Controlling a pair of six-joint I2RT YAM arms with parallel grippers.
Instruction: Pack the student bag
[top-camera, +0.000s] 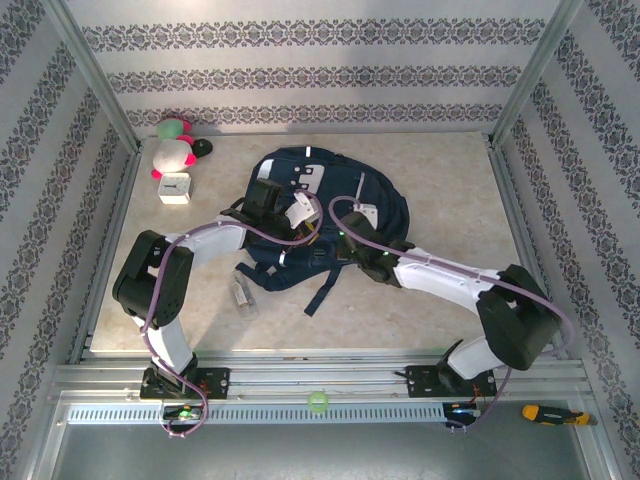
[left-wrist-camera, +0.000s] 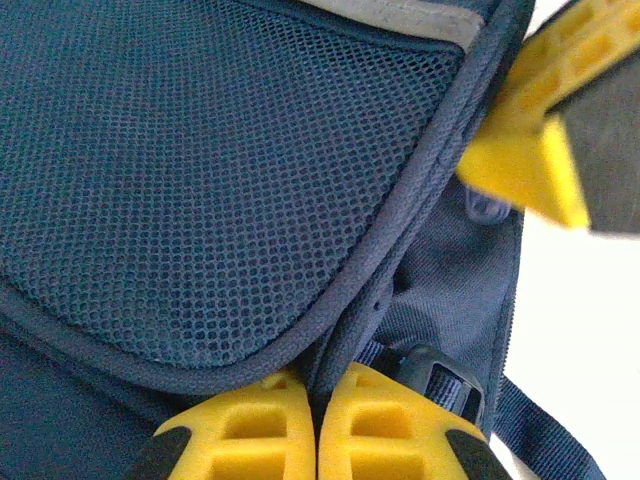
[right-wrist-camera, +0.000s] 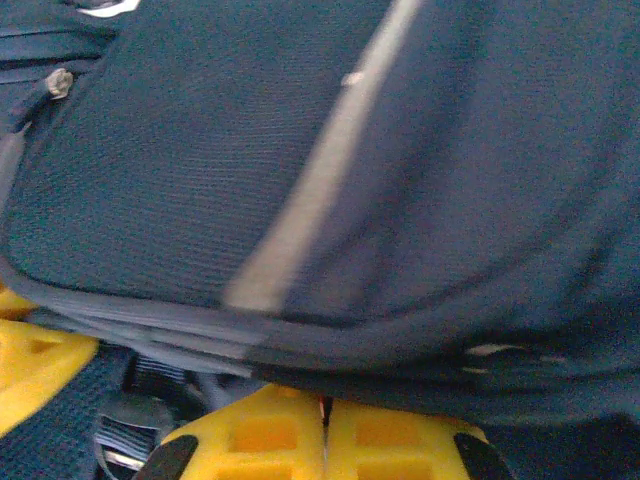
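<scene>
The student bag (top-camera: 330, 190), a large navy backpack with a thin white stripe (right-wrist-camera: 320, 170), lies flat mid-table. Both grippers meet at its near edge. My left gripper (top-camera: 308, 230) is shut, and in the left wrist view the bag's (left-wrist-camera: 200, 180) piped seam runs down between its yellow fingers (left-wrist-camera: 318, 405). My right gripper (top-camera: 346, 248) is shut too. Its yellow fingertips (right-wrist-camera: 323, 415) press together under the bag's (right-wrist-camera: 450, 200) rim, which covers their ends. A yellow finger of the other gripper (left-wrist-camera: 530, 150) pokes in close beside the left one.
A pink and green plush toy (top-camera: 172, 148) and a small white cube clock (top-camera: 174, 188) sit at the back left. A clear plastic bottle (top-camera: 243, 293) lies near the bag's dark straps (top-camera: 322, 290). On the front rail rest a green ball (top-camera: 318, 401) and an orange-handled screwdriver (top-camera: 548, 413).
</scene>
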